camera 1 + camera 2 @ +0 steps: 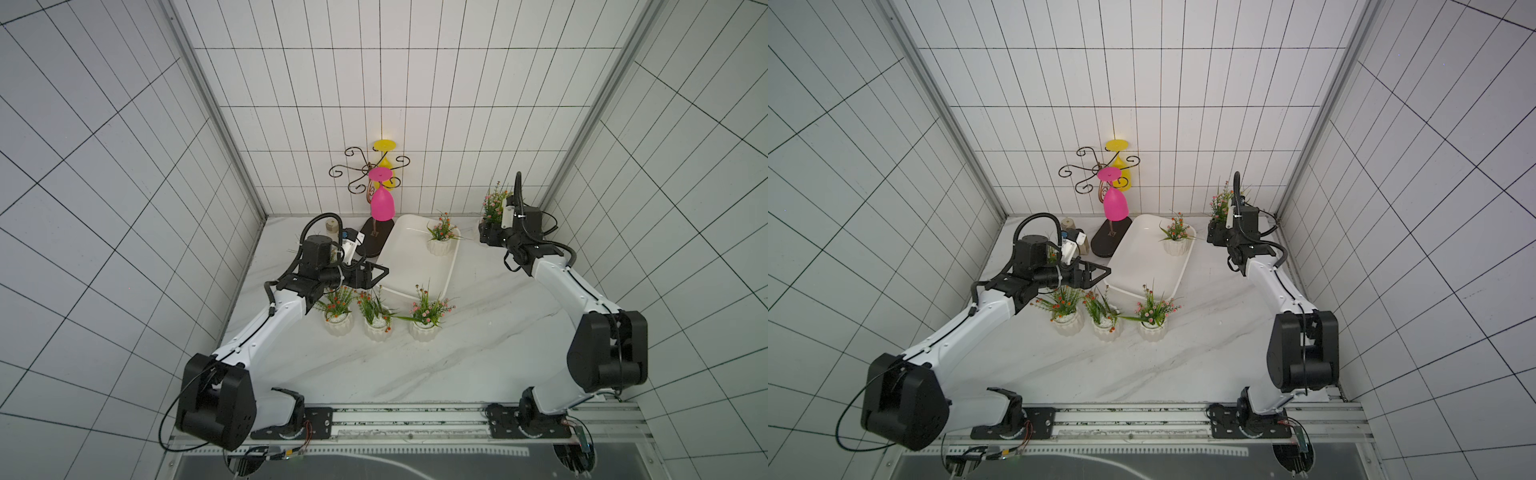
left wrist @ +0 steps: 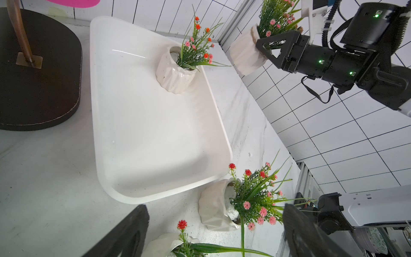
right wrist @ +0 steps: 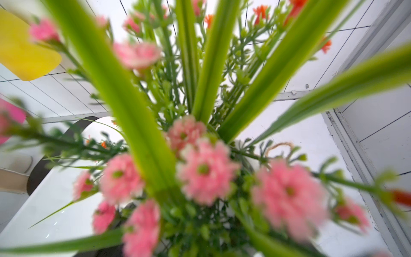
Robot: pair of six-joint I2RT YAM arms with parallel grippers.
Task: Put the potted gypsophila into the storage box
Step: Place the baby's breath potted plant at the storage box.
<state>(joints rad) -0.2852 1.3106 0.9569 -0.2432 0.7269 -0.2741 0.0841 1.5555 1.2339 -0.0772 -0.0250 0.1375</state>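
- My right jaws are clenched on the white ribbed ceramic pot of pink gypsophila (image 2: pixel 244 55), near the far right corner of the marbled white desk (image 2: pixel 44 178), outside the shallow white plastic storage box (image 2: pixel 155 133).
- In both top views my own arm hides that pot's body.
- My right wrist view shows mostly blurred blossoms and leaves.
- My left jaws stand released and empty, tips in view, beside the box.

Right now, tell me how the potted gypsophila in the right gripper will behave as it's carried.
The potted gypsophila looks like faceted white ceramic, so it is probably rigid, slick and chippable. The right gripper pinches it at the rim, near the twine band, so it may swing or slip. Its sprays look tall and floppy, likely to brush things.
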